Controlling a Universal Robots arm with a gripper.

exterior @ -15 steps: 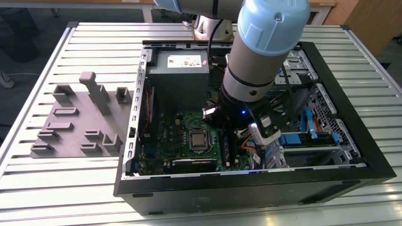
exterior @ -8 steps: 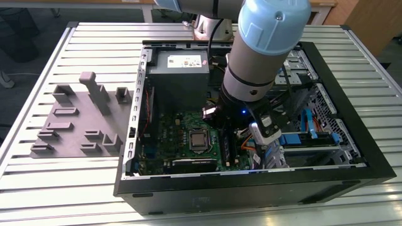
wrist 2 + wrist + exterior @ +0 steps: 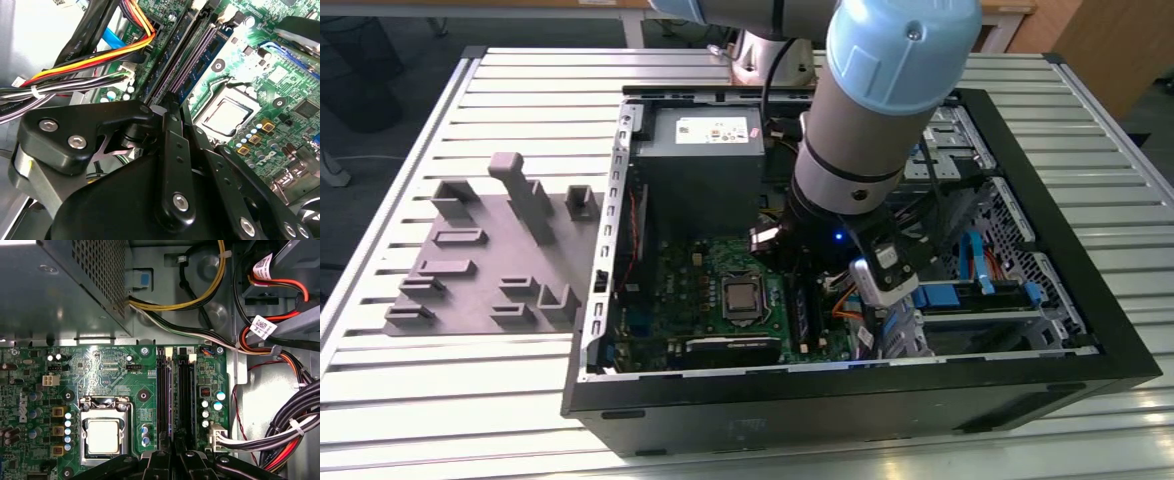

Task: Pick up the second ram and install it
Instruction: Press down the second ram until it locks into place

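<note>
The second ram [image 3: 173,395] stands on its thin edge along the long black slots [image 3: 161,390] of the green motherboard [image 3: 100,370]. In the second wrist view its dark side with a pale bluish label [image 3: 207,55] runs away from the fingertips. My gripper [image 3: 174,447] [image 3: 172,102] is shut on the near end of the board. I cannot tell whether the board is seated in its slot. In the exterior view the gripper [image 3: 811,285] is low inside the open computer case [image 3: 1067,330], over the slots beside the processor socket [image 3: 742,297].
The grey power-supply box [image 3: 700,150] [image 3: 60,285] stands just beyond the slots. Bundles of coloured cables [image 3: 290,440] [image 3: 90,60] hang close beside the slots. The drive bay [image 3: 987,290] fills the case's other side. A grey parts fixture [image 3: 494,250] lies on the table at the exterior view's left.
</note>
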